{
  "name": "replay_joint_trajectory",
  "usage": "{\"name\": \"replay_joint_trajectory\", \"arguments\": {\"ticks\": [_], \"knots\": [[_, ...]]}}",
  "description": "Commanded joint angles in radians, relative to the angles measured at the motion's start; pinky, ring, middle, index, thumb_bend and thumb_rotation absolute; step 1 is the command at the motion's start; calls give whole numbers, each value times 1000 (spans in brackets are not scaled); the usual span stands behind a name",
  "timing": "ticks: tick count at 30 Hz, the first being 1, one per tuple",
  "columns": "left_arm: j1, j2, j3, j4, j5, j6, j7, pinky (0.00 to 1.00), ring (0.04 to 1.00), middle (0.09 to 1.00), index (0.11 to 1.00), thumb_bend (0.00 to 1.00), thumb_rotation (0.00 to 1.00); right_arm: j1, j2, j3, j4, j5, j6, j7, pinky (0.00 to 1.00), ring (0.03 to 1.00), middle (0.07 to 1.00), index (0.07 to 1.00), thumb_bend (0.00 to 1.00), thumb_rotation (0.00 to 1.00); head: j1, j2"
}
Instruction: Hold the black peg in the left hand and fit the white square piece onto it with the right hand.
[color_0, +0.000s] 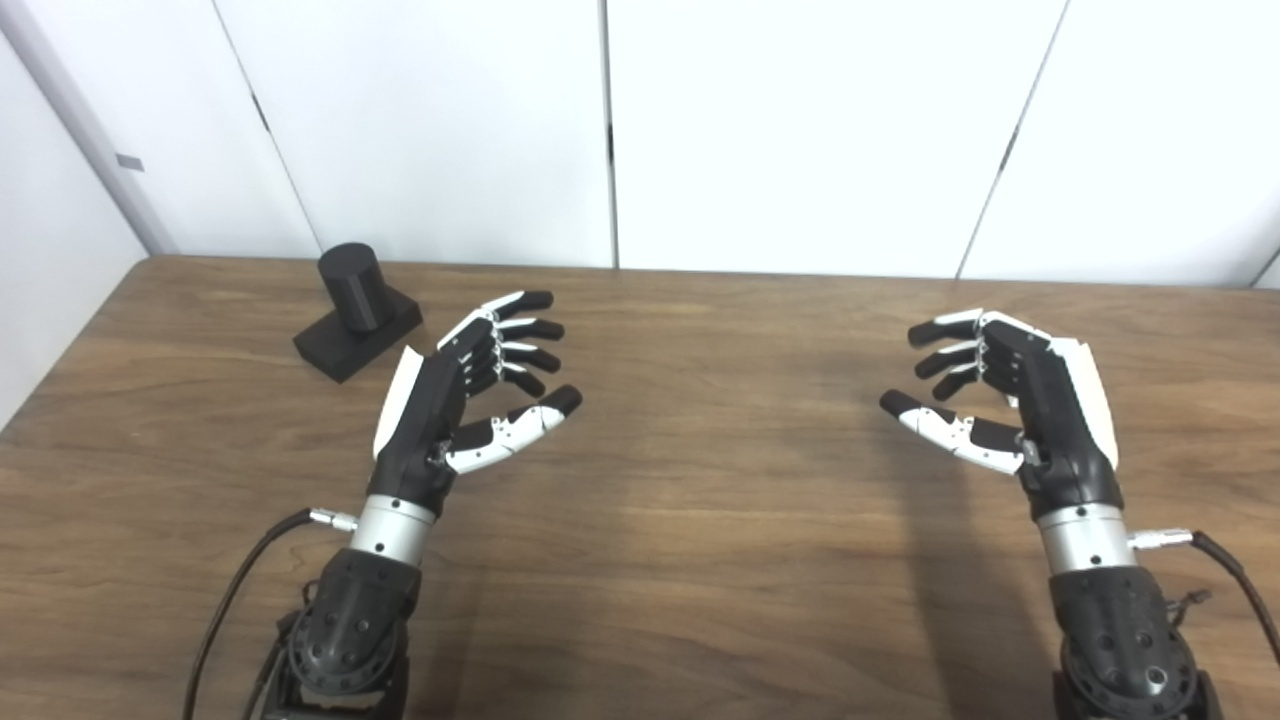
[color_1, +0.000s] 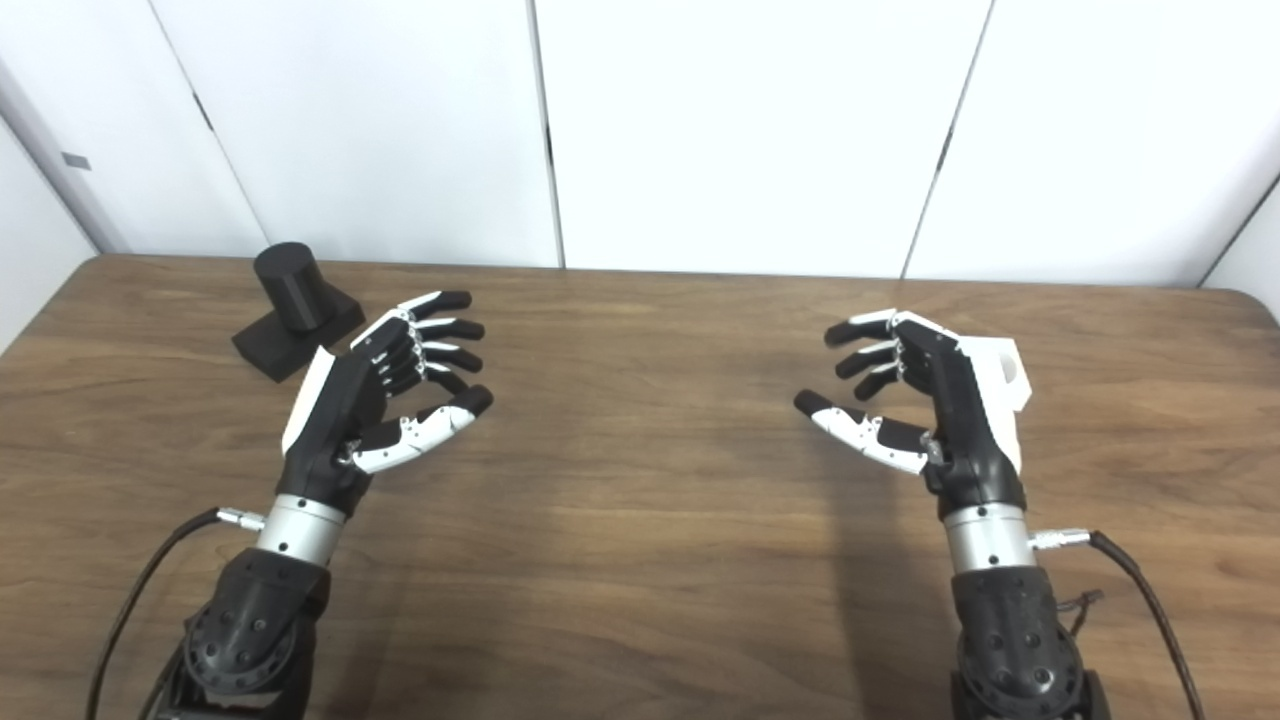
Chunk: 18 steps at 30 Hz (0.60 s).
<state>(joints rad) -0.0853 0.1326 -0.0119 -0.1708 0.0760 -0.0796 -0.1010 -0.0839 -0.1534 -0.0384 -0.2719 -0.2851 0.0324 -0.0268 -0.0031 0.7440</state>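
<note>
Black peg (color_0: 352, 305) stands on its square base at upper left of the wooden surface (color_0: 700, 520), just beyond the left robot hand (color_0: 470, 385). White square piece (color_1: 1005, 375) sits behind the right robot hand (color_1: 910, 400). Both robot hands have fingers apart and hold nothing

On the brown wooden table (color_0: 700, 560), the black cylindrical peg on its square base (color_0: 355, 310) stands at ten o'clock, just behind the left hand (color_0: 450, 400). The white square piece with a round hole (color_1: 1005, 375) lies at two o'clock, partly hidden behind the right hand (color_1: 925, 410)
</note>
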Motion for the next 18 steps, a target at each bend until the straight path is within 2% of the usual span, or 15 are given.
{"name": "replay_joint_trajectory", "arguments": {"ticks": [1,11,18], "knots": [[-31,13,4,-28,-10,-11,-3,529,638,725,777,816,216,-26,-6,-4,-32,7,-21,-5,399,532,655,733,588,77,1,3],[-34,9,10,-13,-12,-32,4,503,584,631,648,794,240,-25,-4,-7,-27,4,-32,-11,407,542,655,681,583,57,3,7],[-33,7,11,-5,-18,-45,4,511,594,636,638,793,264,-24,-3,-9,-25,5,-31,-12,408,542,644,672,582,54,20,3]]}}
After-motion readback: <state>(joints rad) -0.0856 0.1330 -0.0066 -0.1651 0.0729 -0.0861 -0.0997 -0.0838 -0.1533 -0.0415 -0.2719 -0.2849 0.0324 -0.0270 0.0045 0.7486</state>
